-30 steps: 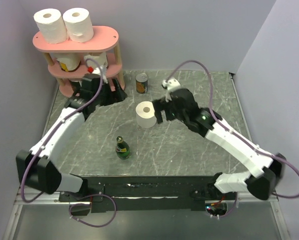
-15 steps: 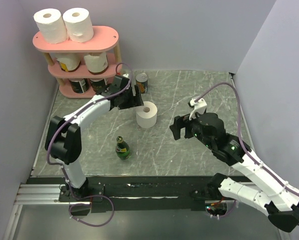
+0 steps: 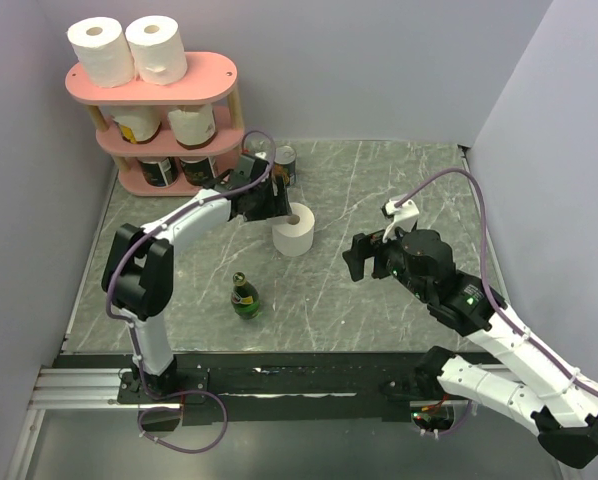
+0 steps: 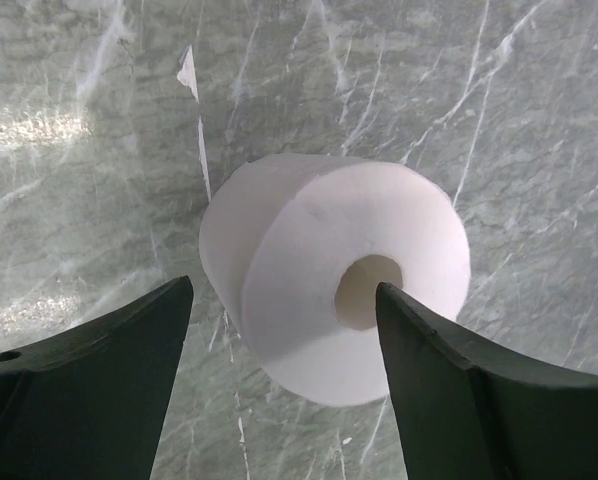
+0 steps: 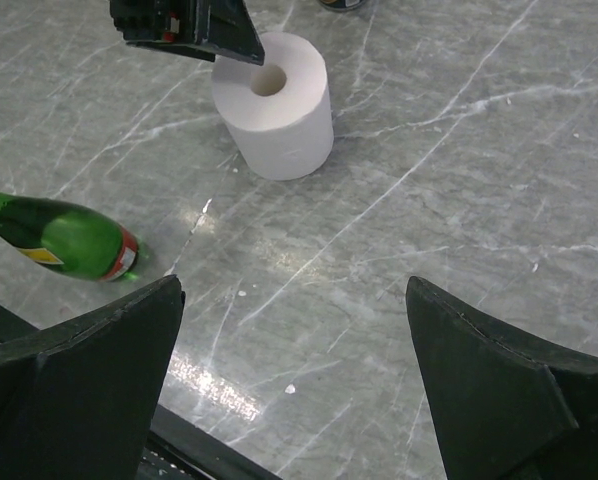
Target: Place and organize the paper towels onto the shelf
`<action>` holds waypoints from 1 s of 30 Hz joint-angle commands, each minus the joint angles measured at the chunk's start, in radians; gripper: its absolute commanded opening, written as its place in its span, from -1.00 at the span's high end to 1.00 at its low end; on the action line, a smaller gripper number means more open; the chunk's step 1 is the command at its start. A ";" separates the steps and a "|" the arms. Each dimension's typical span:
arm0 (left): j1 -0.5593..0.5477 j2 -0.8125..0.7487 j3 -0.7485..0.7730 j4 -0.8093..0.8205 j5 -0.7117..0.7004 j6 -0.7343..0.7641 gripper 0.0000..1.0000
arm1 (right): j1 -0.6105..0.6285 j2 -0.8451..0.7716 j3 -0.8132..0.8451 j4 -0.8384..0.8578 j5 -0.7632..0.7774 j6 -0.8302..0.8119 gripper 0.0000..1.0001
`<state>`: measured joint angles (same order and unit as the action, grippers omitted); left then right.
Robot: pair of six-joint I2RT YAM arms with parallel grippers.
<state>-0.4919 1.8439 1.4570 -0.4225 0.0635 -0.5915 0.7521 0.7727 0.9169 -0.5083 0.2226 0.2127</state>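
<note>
Left arm (image 3: 184, 220): extended forward and to the right from its base, elbow raised, forearm level.
Left hand (image 3: 282, 207): pitched downward; fingers (image 4: 99, 380) set apart, nothing clamped between them.
Right arm (image 3: 499, 330): bent, forearm angled inward toward the centre line.
Right hand (image 3: 352, 258): facing left; fingers at widest spread, holding nothing.
</note>
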 commanded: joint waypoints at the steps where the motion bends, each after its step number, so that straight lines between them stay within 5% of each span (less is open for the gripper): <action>1: -0.010 0.031 0.000 0.045 0.016 -0.002 -0.58 | -0.007 -0.019 -0.007 0.024 0.029 0.008 -0.99; 8: -0.017 0.063 0.008 0.044 0.007 0.004 -0.41 | -0.005 -0.035 -0.007 0.022 0.043 0.004 -0.99; 18: -0.022 0.031 0.037 0.011 -0.007 0.004 0.25 | -0.007 -0.035 -0.012 0.024 0.057 -0.004 -0.99; 30: -0.023 -0.139 0.262 -0.211 -0.101 0.002 0.45 | -0.007 -0.042 0.014 0.002 0.054 -0.009 -0.99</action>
<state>-0.5102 1.8652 1.5600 -0.5766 0.0284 -0.5877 0.7521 0.7498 0.9100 -0.5106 0.2546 0.2115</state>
